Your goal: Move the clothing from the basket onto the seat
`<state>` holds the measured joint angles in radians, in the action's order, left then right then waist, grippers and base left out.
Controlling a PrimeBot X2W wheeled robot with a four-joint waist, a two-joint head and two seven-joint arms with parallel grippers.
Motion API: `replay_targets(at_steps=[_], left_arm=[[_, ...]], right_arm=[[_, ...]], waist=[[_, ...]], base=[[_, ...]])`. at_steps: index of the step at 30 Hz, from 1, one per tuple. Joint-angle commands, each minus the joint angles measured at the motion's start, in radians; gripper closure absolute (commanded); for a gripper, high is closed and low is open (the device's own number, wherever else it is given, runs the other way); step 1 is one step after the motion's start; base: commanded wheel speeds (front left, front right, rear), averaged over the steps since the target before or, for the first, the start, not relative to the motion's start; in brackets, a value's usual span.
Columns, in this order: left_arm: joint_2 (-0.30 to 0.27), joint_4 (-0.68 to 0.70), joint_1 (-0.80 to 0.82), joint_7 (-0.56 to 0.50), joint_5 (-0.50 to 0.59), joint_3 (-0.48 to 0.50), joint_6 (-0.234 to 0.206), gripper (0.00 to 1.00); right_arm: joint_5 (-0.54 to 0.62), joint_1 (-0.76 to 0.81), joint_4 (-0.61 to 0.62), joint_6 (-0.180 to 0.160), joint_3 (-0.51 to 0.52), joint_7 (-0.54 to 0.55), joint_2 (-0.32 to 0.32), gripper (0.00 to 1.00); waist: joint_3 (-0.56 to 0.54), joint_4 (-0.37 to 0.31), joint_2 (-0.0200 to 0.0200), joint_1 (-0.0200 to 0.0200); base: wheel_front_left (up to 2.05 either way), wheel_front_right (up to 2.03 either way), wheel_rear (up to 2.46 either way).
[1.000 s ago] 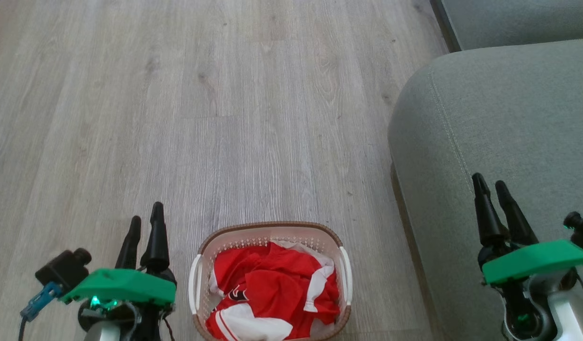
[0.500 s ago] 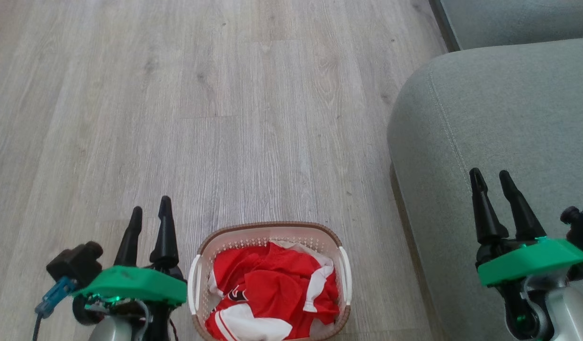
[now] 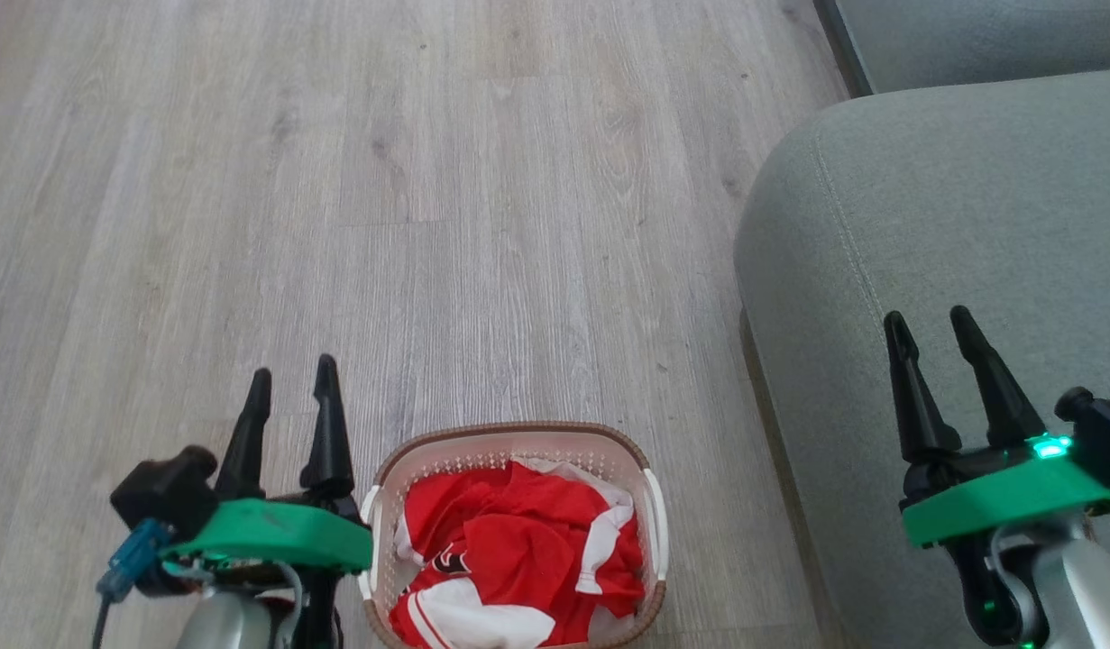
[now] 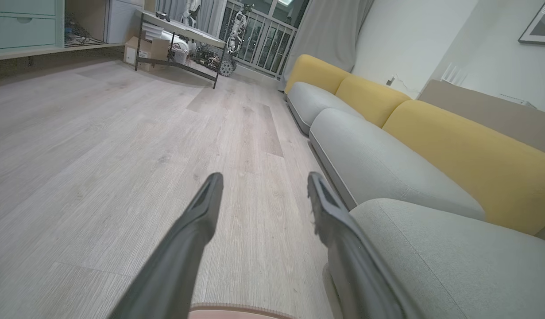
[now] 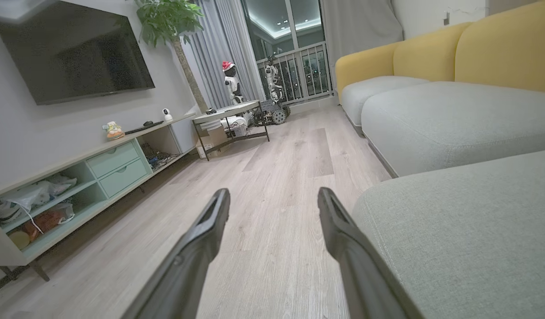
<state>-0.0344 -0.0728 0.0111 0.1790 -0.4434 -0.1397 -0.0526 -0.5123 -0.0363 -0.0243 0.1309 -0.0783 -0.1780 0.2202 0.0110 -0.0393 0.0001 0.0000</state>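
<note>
Pale grey wood-plank floor (image 3: 428,225) spreads across most of the head view, bare and open ahead of the robot and out to its left. At the bottom centre stands the basket (image 3: 518,427), a cream perforated tub with a brown rim and white side handles, resting on the floor. Inside it lies the clothing (image 3: 518,550), crumpled red fabric with white panels and stripes and a small black mark, heaped to about the level of the rim. To the right rises the seat (image 3: 969,198), a large grey-green cushion with a rounded corner and a stitched seam; a strip of bare floor separates its front edge from the basket. A second grey cushion (image 3: 987,36) sits beyond it at the top right. The left gripper (image 3: 291,379) hangs just beside the basket's left handle, its two dark fingers spread apart and holding nothing. The right gripper (image 3: 929,317) hovers over the seat's front part, fingers likewise parted and empty. Through the right wrist view, a low media shelf (image 5: 77,177) lines the far side of the open floor.
</note>
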Motion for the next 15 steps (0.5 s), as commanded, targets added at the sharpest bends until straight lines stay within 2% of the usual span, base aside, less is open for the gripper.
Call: replay_targets(at_steps=[1,15], left_arm=[[-0.014,0.045,0.052,0.018,0.041,0.017,-0.006,0.0],[-0.015,0.075,0.054,0.056,0.191,-0.004,-0.028,0.0]], right_arm=[[0.037,-0.056,0.048,0.0,-0.021,-0.019,0.025,0.0],[0.166,-0.061,0.084,0.0,-0.045,-0.057,0.045,0.0]], waist=[[0.0,-0.001,-0.0001,0.0],[0.0,-0.004,-0.0001,0.0]], base=[[0.0,0.0,0.0],[0.0,0.0,0.0]])
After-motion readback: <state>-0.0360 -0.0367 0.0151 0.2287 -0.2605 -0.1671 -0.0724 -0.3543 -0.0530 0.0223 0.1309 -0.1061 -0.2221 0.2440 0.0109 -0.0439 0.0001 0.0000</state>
